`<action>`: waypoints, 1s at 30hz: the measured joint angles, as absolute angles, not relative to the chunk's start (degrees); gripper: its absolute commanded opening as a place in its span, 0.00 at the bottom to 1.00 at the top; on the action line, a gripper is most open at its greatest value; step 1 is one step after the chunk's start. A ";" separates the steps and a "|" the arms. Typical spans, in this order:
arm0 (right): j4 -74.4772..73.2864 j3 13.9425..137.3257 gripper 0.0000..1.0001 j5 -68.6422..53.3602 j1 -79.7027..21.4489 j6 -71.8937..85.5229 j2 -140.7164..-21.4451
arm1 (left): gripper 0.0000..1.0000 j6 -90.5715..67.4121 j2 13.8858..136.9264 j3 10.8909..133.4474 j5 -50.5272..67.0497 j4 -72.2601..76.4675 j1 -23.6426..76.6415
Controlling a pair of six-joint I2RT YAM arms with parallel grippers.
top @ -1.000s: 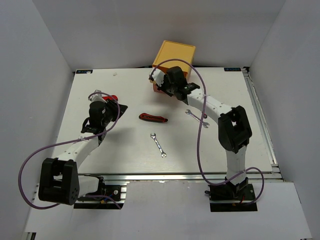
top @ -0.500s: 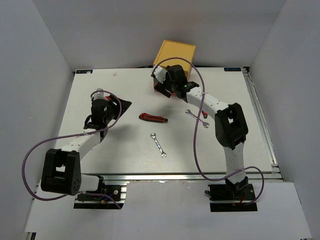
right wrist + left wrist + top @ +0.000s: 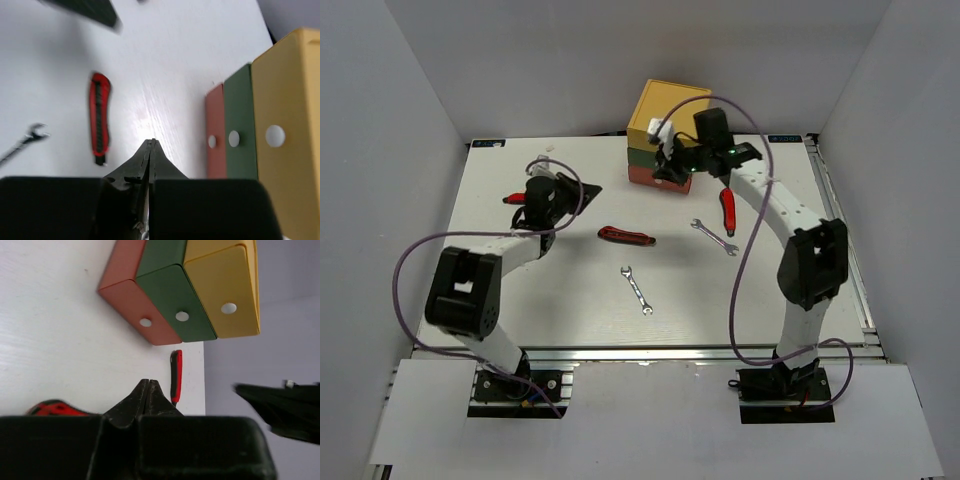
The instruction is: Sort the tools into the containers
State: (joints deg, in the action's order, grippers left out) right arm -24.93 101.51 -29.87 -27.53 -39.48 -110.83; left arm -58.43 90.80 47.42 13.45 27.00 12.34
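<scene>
The three stacked drawers, yellow (image 3: 670, 108), green (image 3: 642, 157) and orange-red (image 3: 642, 175), stand at the back centre, all closed, with white knobs. One red-and-black knife (image 3: 626, 236) lies mid-table and another (image 3: 727, 208) lies right of the drawers. Two silver wrenches (image 3: 637, 289) (image 3: 714, 236) lie on the table. A red-handled tool (image 3: 517, 198) lies by my left wrist. My left gripper (image 3: 595, 189) (image 3: 149, 382) is shut and empty, pointing at the drawers (image 3: 170, 290). My right gripper (image 3: 667, 168) (image 3: 151, 142) is shut and empty, just in front of the drawers (image 3: 240, 120).
White walls enclose the table on the left, back and right. A metal rail (image 3: 640, 352) runs along the near edge. A purple cable (image 3: 740, 250) loops off the right arm over the table.
My right arm has swung back and to the right, uncovering the green and orange-red drawers and the right-hand knife. My left gripper has reached further back and right, towards the drawers.
</scene>
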 measured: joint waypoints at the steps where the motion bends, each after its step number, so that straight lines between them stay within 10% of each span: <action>1: -24.95 101.47 0.00 -33.30 -26.61 -37.28 -109.25 | 0.09 -59.13 93.01 48.99 13.85 28.10 13.13; 3: -22.65 100.42 0.00 -40.18 -23.70 -31.03 -105.56 | 0.22 -60.75 97.78 52.58 14.24 30.09 14.94; 8: -10.46 90.11 0.35 -51.62 -12.69 -15.35 -94.91 | 0.54 -66.76 110.61 61.71 14.52 37.80 19.11; 30: -6.85 76.88 0.41 -59.00 -1.63 -9.39 -88.90 | 0.57 -76.03 133.82 86.41 13.10 41.10 22.70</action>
